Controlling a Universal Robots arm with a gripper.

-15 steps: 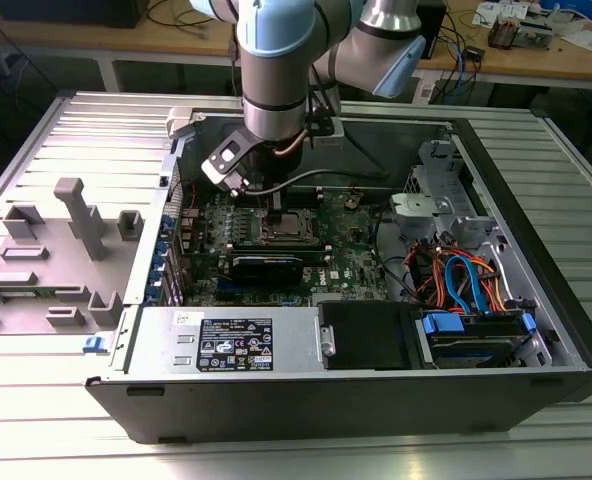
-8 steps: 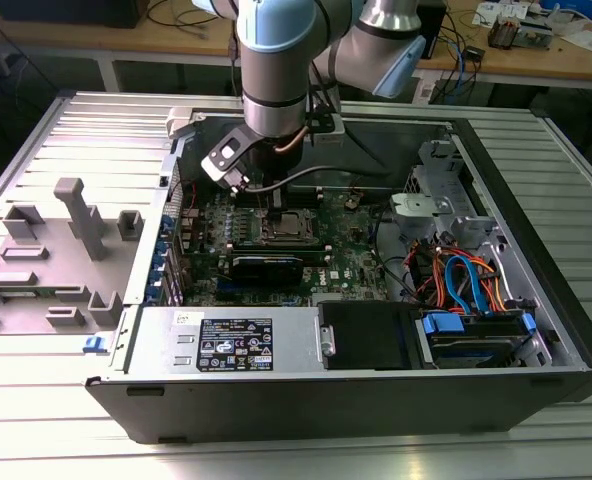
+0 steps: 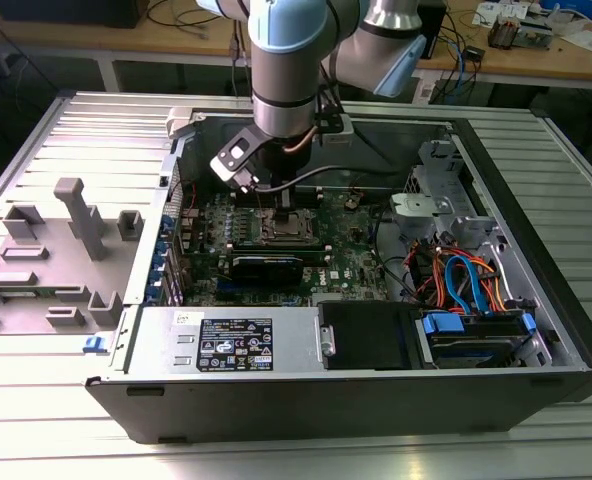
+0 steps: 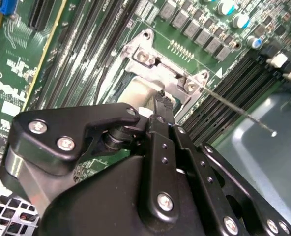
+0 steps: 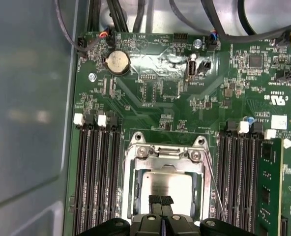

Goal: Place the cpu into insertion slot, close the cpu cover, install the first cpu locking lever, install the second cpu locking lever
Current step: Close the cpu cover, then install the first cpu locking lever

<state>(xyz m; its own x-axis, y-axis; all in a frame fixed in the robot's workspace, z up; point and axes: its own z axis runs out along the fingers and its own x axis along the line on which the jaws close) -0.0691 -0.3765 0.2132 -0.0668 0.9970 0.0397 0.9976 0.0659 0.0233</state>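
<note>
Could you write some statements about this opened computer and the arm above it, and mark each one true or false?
1. The small square silver-grey cpu lies inside the square metal-rimmed insertion slot. True.
2. The black tool is far from the cpu. False: its tip is right over the cpu's top.
3. A round silver coin battery sits on the green circuit board. True.
4. A side panel covers the board. False: the black computer case lies open.
5. Long black memory slots flank the insertion slot on both sides. True.
</note>
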